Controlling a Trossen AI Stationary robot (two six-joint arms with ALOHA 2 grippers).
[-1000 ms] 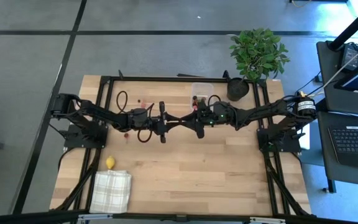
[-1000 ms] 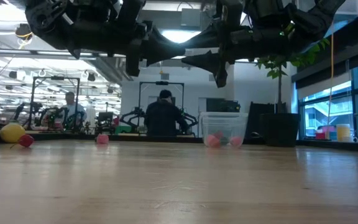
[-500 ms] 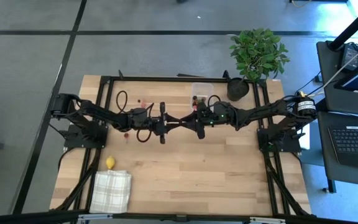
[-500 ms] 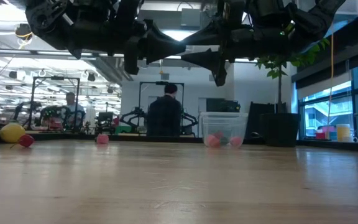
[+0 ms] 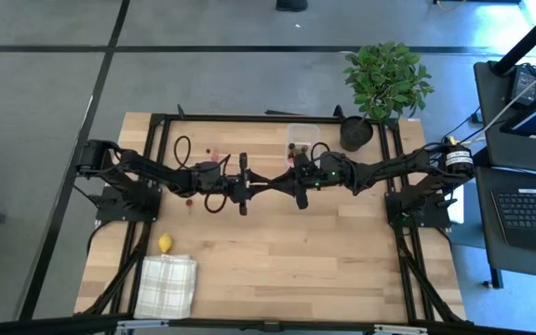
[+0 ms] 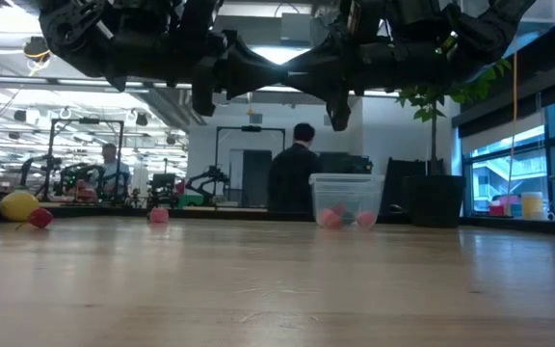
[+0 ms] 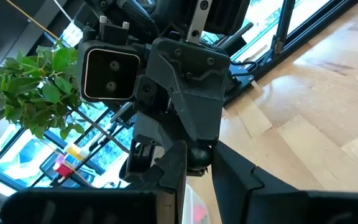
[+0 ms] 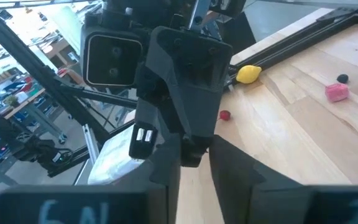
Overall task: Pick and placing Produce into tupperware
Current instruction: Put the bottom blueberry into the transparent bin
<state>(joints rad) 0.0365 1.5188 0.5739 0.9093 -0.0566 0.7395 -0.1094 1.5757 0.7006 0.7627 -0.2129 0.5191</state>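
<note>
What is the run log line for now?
phase: mid-air handover | left gripper: shut on dark berry | right gripper: shut on it | tupperware: some fruit inside

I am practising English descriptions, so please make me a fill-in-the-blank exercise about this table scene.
The lemon beside the checked cloth is ___ in colour.
The potted plant has ___ leaves.
The left gripper, holding a dark berry, meets the right gripper high ___ the table.
Missing words: yellow; green; above.
</note>
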